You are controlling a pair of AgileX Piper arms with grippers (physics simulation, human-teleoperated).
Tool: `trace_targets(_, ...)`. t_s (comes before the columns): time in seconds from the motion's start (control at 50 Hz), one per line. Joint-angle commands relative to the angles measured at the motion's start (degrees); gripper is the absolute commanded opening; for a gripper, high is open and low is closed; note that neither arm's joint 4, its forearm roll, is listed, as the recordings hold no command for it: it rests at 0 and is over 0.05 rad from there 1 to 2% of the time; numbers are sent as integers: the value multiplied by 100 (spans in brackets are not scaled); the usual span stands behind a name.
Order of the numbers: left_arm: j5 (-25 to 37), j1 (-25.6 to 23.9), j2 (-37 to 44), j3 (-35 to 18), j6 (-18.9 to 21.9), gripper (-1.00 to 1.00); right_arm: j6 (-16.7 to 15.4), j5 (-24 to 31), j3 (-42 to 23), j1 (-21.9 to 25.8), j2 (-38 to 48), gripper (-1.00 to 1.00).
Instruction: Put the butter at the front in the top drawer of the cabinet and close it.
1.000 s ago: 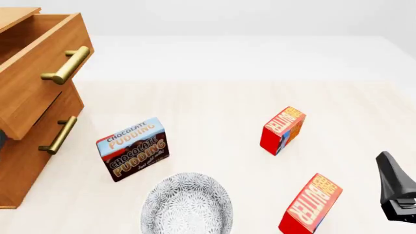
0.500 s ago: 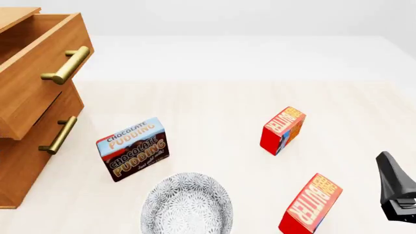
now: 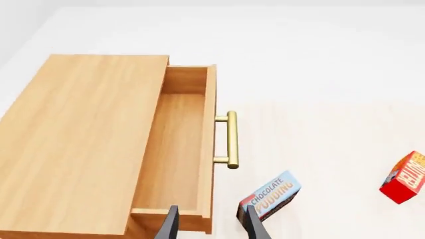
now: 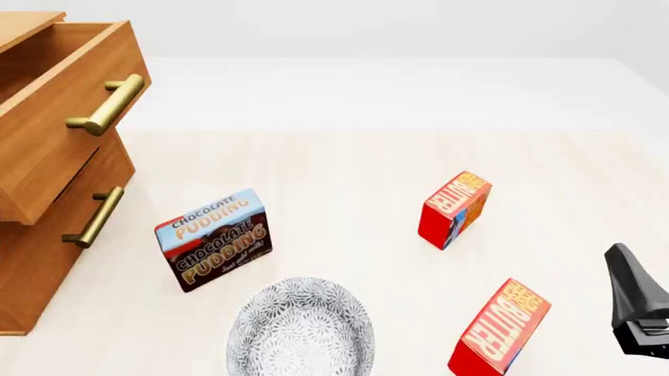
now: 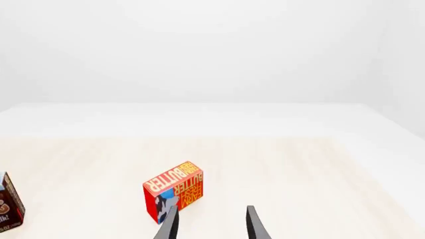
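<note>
Front butter (image 4: 500, 329) read "BUTTER" in yellow-orange, standing on table (image 4: 356, 164) near right gripper (image 5: 211, 224), whose fingers stood apart, empty. Left gripper (image 3: 211, 225) likewise apart, empty, above open top drawer (image 3: 174, 149). "CHOCOLATE PUDDING" box (image 4: 215, 237) stood by cabinet (image 4: 47, 258).

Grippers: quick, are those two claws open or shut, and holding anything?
Left gripper: open, holding nothing.
Right gripper: open, holding nothing.

Left end effector (image 3: 210, 225) fingers parted; right end effector (image 5: 211, 224) likewise, empty.
</note>
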Motion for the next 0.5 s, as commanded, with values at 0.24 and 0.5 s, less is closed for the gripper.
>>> trace_targets(0.24, 1073, -261, 1767, -1673, -198, 100, 0, 9, 5, -1, -14, 100)
trace_targets(0.5, 1555, -136, 2343, -1983, -243, 100, 0, 9, 5, 1, -14, 100)
